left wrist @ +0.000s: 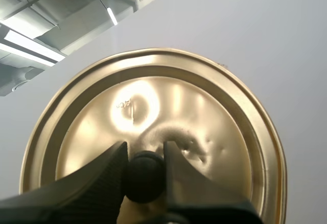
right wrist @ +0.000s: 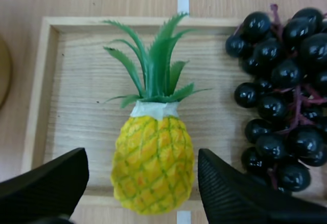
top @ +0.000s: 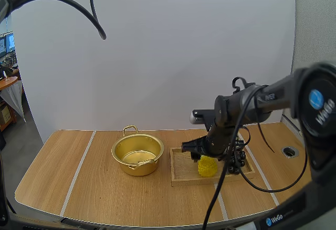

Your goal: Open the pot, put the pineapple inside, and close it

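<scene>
while clamping lid knob (left wrist: pixel 145 177) in left gripper (left wrist: pixel 145 152), straddling pineapple (right wrist: pixel 153 169) with right gripper (right wrist: pixel 142 158) wide open; looks light, stiff; grip mid-body.

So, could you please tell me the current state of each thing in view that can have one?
pot: lid off, upright on the table.
lid: held up high, clear of the pot.
left claw: shut on the lid.
pineapple: lying in the tray, not gripped.
right claw: open, either side of the pineapple.
grapes: lying beside the pineapple, untouched.
tray: flat on the table.
</scene>
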`<state>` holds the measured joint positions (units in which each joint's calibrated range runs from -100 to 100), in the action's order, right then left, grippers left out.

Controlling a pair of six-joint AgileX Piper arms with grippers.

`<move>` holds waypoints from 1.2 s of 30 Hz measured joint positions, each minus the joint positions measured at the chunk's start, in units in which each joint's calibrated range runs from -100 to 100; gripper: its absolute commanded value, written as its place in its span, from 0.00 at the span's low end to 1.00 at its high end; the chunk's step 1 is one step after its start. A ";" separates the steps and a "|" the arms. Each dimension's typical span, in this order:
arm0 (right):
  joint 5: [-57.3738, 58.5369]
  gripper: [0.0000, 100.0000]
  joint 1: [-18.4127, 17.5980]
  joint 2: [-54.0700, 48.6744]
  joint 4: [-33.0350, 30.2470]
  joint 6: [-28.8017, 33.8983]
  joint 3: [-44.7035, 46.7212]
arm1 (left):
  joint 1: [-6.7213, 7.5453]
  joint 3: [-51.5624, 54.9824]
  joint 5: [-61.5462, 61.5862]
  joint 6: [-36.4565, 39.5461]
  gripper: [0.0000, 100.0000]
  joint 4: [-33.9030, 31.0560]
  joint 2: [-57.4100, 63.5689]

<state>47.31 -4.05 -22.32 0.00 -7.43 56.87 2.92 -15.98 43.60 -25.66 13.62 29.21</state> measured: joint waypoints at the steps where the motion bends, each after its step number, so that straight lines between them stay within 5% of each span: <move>1: -0.68 1.00 0.00 1.35 -0.31 0.04 0.00 | 0.00 0.00 0.00 0.00 0.00 0.00 0.00; 16: -7.63 1.00 0.00 10.57 -0.63 0.59 0.00 | 0.00 0.00 0.00 0.00 0.00 0.00 0.00; 21: -7.63 0.00 0.00 11.35 -0.74 0.68 0.00 | 0.00 0.00 0.00 0.00 0.00 0.00 0.00; 36: -4.64 0.00 -0.30 9.78 0.40 0.78 -2.79 | 0.00 0.00 0.00 0.00 0.00 0.00 0.00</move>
<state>42.68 -4.35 -12.53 0.40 -6.64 54.07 2.92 -15.98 43.60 -25.66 13.62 29.21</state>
